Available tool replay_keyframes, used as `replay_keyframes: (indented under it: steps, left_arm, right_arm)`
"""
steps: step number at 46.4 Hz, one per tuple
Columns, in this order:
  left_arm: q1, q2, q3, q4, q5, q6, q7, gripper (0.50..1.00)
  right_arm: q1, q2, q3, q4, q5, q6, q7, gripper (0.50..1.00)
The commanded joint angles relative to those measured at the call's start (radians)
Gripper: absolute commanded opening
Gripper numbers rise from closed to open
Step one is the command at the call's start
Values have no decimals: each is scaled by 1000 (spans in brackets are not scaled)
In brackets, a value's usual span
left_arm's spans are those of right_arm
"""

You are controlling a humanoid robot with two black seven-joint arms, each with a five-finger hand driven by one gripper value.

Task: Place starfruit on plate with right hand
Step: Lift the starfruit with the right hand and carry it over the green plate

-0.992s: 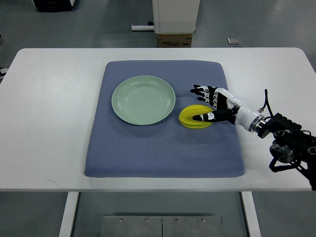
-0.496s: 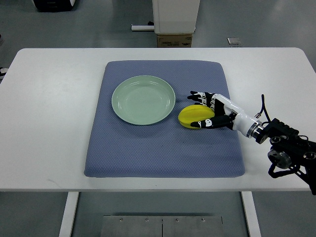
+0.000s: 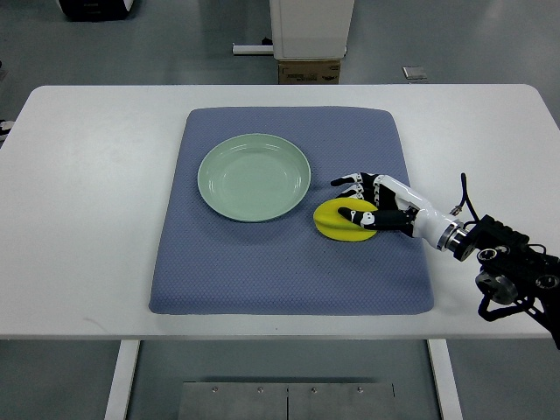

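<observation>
The yellow, glossy, oval starfruit (image 3: 339, 219) lies on the blue-grey textured cloth mat (image 3: 289, 262), in the mat's right half and closer to its centre than to its right edge, about midway between the mat's far and near edges. It sits just off the lower right rim of the plate, near it but not touching it.

The right hand (image 3: 366, 201), black and white with jointed fingers, is closed around the fruit's right end. The thumb (image 3: 357, 214) lies across the top of the yellow skin, and the other fingers (image 3: 350, 182) curve over the far side, their tips just beyond the fruit's upper edge. Whether the fruit is lifted clear of the mat or resting on it cannot be told from this steep view. The white forearm runs from the hand down and to the right, across the mat's right edge, to a black wrist and joint assembly (image 3: 512, 262) with cables that sits over the bare right part of the tabletop near its front edge.

The pale green, round, shallow plate (image 3: 254, 144) stands on the mat's far half, slightly left of the mat's middle, and holds nothing.

The mat covers the middle of the white tabletop (image 3: 87, 192), leaving wide bare margins at left and right. Beyond the far edge of the tabletop stands a white pedestal (image 3: 311, 26) on a brown base on the grey floor.
</observation>
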Motion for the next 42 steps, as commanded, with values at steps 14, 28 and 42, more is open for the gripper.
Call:
replay_keyframes:
  steps: [14, 28, 42]
  left_arm:
    - [0, 0, 0, 0, 0, 0, 0, 1000]
    - [0, 0, 0, 0, 0, 0, 0, 1000]
    - [0, 0, -1, 0, 0, 0, 0, 1000]
  right_arm:
    - [71, 4, 23, -6, 9, -34, -18, 500]
    - [174, 73, 65, -24, 14, -100, -119, 500]
    - [260, 186, 60, -75, 14, -155, -216, 500]
